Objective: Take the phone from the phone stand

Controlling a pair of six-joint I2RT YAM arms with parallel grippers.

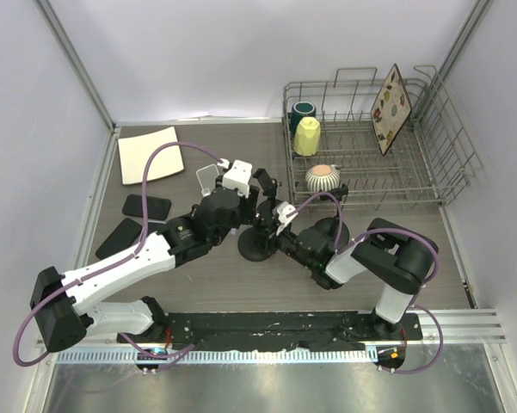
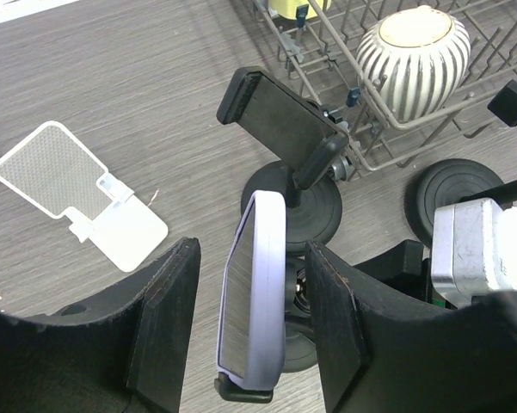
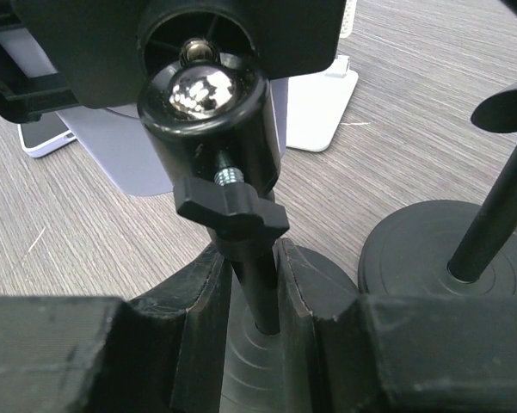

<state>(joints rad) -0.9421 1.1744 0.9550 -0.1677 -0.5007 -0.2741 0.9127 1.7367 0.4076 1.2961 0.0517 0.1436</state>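
Note:
A phone in a lavender case (image 2: 256,292) stands on edge, clamped in a black phone stand (image 1: 256,245) at mid table. My left gripper (image 2: 254,331) is open and straddles the phone, with a gap on each side between it and the fingers (image 2: 168,318). In the top view the left gripper (image 1: 245,205) covers the phone. My right gripper (image 3: 256,288) is shut on the stand's thin black pole (image 3: 256,301), just above its round base and below the ball joint (image 3: 202,95). In the top view the right gripper (image 1: 280,231) sits right of the stand.
A second black stand with an empty clamp (image 2: 280,120) stands just behind, its base (image 3: 439,258) to the right. A white stand (image 2: 77,198), two dark phones (image 1: 146,206) and a white plate (image 1: 150,155) lie left. A dish rack (image 1: 430,172) holds a striped bowl (image 2: 417,56).

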